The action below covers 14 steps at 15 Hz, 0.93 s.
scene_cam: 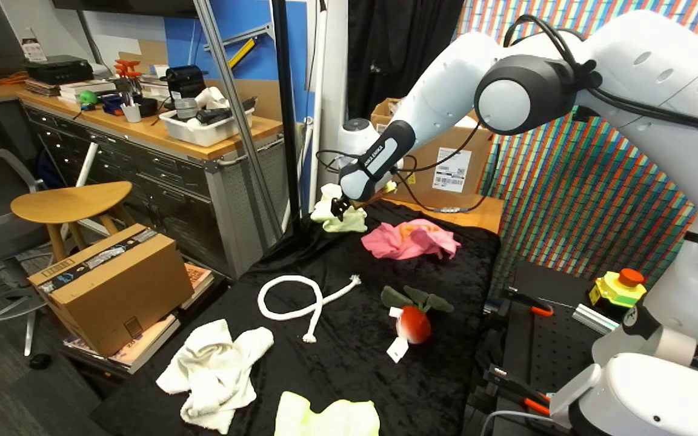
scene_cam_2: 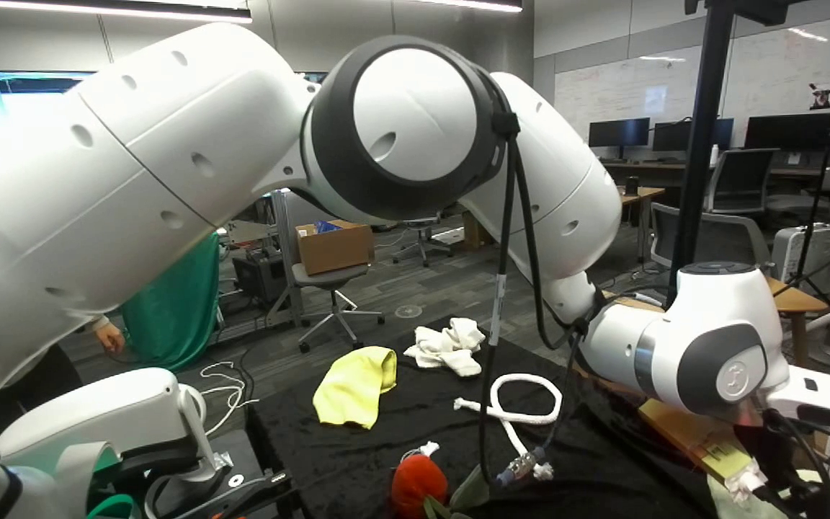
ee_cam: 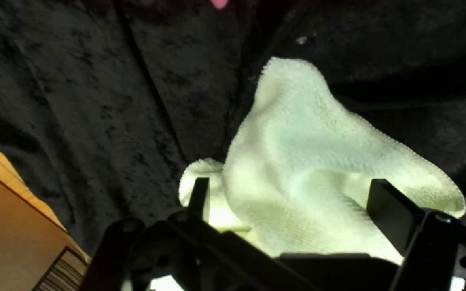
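A: What's beneath the gripper (ee_cam: 287,198)?
B: A rumpled pale green cloth (ee_cam: 289,133). In an exterior view it lies just left of the pink cloth (scene_cam: 411,239) and a little behind it, on the black-covered counter (scene_cam: 440,387).
A: Is it gripped?
B: No. The wrist view shows the fingers (ee_cam: 390,214) wide apart, with the cloth loose between them. Whether either one touches it, I can't tell. From outside, that gap is too small or hidden to read.
A: Does the wrist view catch the pink cloth too?
B: Just a tip of it, at the top edge. An exterior view has the whole crumpled heap.
A: And farther out?
B: In front of the pink cloth sits a red plush (scene_cam: 415,327) with green leaves; a looped white rope (scene_cam: 291,279) lies in front and to the left. Both exterior views show these. Well in front and left is a white cloth (scene_cam: 216,369). The yellow cloth (scene_cam_2: 354,389), well in front, appears whole in an exterior view. Behind the pink cloth stands a cardboard box (scene_cam: 425,184).
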Each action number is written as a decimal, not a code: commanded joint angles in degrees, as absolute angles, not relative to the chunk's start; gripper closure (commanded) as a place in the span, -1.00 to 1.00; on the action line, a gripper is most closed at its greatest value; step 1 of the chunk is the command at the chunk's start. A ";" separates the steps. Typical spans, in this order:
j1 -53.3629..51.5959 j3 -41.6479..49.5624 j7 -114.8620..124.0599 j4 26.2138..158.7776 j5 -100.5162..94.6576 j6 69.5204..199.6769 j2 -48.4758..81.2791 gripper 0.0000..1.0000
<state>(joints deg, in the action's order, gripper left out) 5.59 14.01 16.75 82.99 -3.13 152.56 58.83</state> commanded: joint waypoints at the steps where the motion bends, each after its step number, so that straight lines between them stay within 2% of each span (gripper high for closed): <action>1: 4.96 15.30 18.06 79.52 -2.46 150.32 61.35 -1.00; 7: 5.93 14.06 17.29 77.28 -1.94 148.39 62.97 -1.00; 9: 6.31 13.57 16.94 77.32 -1.61 148.66 62.87 -0.47; 14: 6.33 13.92 16.98 77.74 -1.82 148.84 62.01 0.30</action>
